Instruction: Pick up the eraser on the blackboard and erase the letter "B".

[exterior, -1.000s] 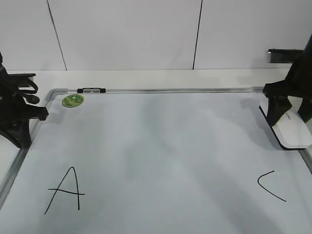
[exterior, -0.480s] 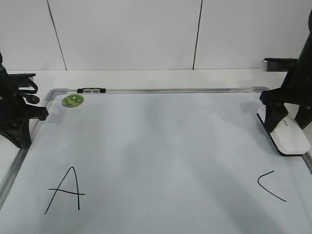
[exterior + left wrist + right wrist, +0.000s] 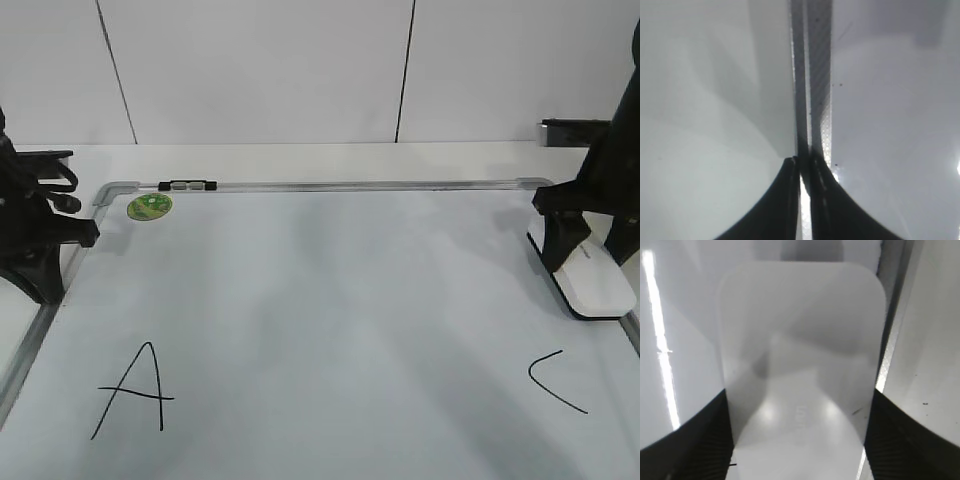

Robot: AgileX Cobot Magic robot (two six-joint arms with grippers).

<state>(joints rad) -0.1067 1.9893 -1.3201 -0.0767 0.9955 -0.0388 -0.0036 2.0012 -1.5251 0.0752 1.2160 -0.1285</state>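
right wrist view: smooth white rounded-rectangle eraser between black end effector fingers

Both arms are matte black, with curved black, finely textured jaws.

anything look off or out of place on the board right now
Nothing is spilled or damaged. One oddity: the blackboard shows only an "A" and a "C", with bare board between them and no letter "B" in view. The right gripper straddles the eraser at the board's right edge.
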